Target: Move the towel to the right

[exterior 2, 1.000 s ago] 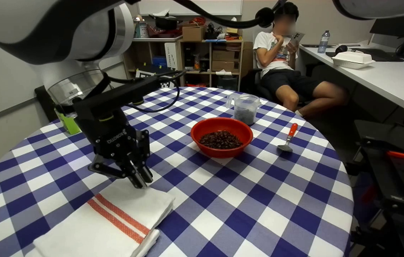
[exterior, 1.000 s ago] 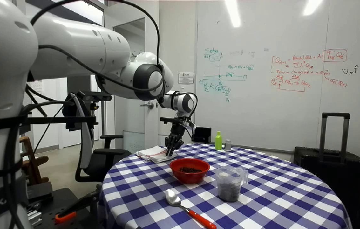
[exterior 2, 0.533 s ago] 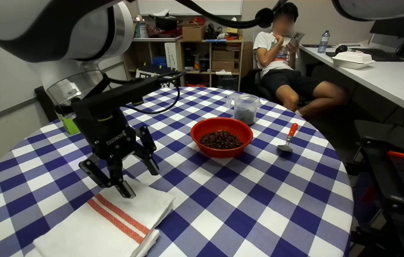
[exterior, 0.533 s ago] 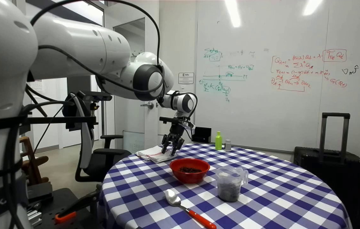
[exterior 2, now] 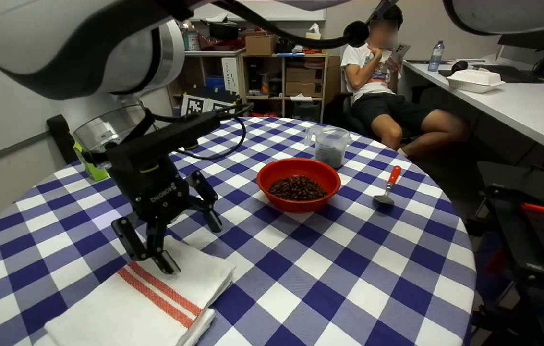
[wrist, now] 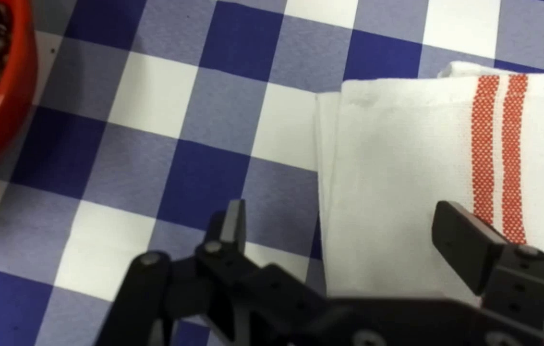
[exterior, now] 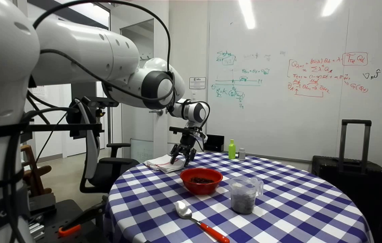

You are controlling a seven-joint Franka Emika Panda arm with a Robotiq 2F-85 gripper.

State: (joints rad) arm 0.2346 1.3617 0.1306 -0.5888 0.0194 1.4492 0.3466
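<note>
I have tool spread wide, straddling edge of towel that faces bowl: one finger over towel, other over bench. Towel lies folded on bench, striped side up. Can't tell whether I touch it.

Cannot follow towel past the wrist view's right edge or beneath claw, nor bowl past the left; in an exterior view, cannot make out blurred face; nor see all of bottle behind arm.
</note>
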